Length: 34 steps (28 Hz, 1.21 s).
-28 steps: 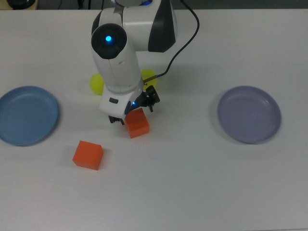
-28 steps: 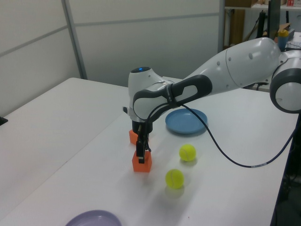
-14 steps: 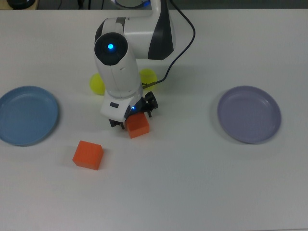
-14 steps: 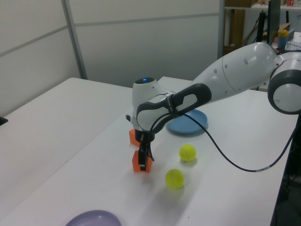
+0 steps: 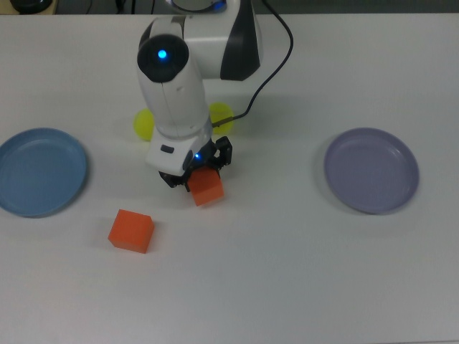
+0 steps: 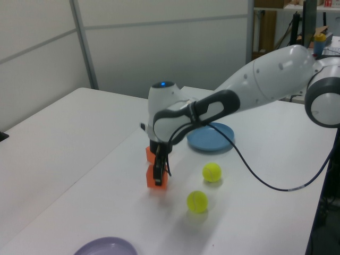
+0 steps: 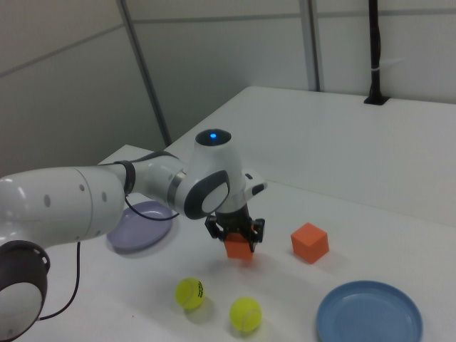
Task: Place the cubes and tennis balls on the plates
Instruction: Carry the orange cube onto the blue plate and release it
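The jaws [image 7: 236,235] are clenched on one orange cube [image 5: 206,186], which sits between them and appears raised just clear of the table [image 5: 287,272]. The second cube [image 5: 131,231] rests on the table near the jaws. Two tennis balls [image 6: 211,171] [image 6: 197,201] lie just beside the jaws. The blue plate [image 5: 39,172] and the lavender plate [image 5: 371,170] sit well apart from the jaws, on opposite sides.
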Available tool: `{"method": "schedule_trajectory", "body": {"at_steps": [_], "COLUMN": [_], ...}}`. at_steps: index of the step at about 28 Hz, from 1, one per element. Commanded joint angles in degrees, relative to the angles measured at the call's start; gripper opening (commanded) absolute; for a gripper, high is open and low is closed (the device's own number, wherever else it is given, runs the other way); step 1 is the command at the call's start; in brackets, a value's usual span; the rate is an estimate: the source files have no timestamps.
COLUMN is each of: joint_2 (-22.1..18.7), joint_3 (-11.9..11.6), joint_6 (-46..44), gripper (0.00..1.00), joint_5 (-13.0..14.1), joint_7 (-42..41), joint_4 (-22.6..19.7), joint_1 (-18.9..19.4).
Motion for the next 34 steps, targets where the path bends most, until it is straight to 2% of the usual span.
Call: {"method": "schedule_trajectory", "body": {"at_steps": [1, 3, 4, 8, 9, 14, 18, 25, 28, 34], "joint_2": [-6.62, -8.2, -9.42, -10.05, -9.88, -8.21, -6.98, -2.15, 0.49, 2.69], "joint_3": [-3.52, -5.37, -7.46, -11.78, -13.62, -16.97, -17.68, -17.77, -17.77, -17.85], "joint_6": [-4.9, -5.96, -6.83, -7.55, -7.55, -7.11, -6.49, 1.06, 2.3, 3.53], "gripper": [0.03, 0.03, 0.03, 0.03, 0.03, 0.03, 0.02, 0.02, 0.02, 0.02], "joint_5": [1.3, 1.48, 1.48, 1.56, 1.56, 1.65, 1.65, 1.74, 2.44, 2.79], "joint_7": [0.75, 0.66, 0.66, 0.13, -0.04, -1.44, -1.62, -0.75, -0.83, -0.83], "joint_4": [-1.55, -1.55, -1.55, -1.37, -0.94, -0.49, -0.32, -0.23, 1.7, 2.23], "joint_1": [-0.26, -0.35, -0.35, -0.62, -0.7, -2.63, -3.78, -5.36, -5.8, -6.85]}}
